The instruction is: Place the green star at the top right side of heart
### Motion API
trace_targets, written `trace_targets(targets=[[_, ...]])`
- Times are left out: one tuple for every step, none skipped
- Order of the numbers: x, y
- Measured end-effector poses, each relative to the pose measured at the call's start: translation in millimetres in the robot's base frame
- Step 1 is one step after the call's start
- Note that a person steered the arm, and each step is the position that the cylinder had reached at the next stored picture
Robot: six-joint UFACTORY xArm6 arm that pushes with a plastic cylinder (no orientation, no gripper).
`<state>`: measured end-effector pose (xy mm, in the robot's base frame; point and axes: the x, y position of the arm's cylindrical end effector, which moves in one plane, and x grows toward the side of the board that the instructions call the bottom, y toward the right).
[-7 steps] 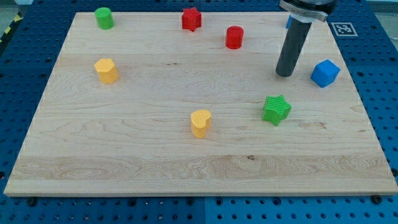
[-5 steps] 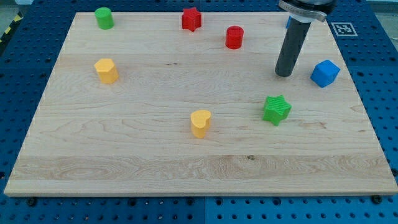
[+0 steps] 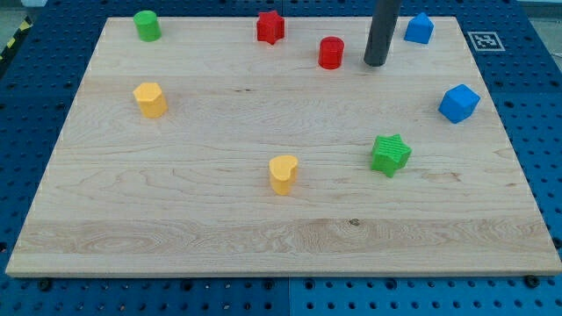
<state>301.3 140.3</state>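
The green star (image 3: 390,154) lies on the wooden board (image 3: 202,237), right of centre. The yellow heart (image 3: 283,174) sits to its left and slightly lower, apart from it. My tip (image 3: 375,63) rests on the board near the view's top, well above the green star and just right of the red cylinder (image 3: 330,53). It touches no block.
A blue block (image 3: 419,29) sits right of the rod at the top. A blue cube (image 3: 458,103) is at the right edge. A red star (image 3: 270,27) and a green cylinder (image 3: 147,25) stand along the top. Another yellow block (image 3: 150,99) is at the left.
My tip has moved up and a little left, from beside the blue cube to beside the red cylinder. No block has moved.
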Motion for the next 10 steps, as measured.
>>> trace_targets(targets=[[0,0],[15,1],[57,1],[106,1],[150,18],[178,36],[186,23],[187,-17],[187,-51],[190,-58]])
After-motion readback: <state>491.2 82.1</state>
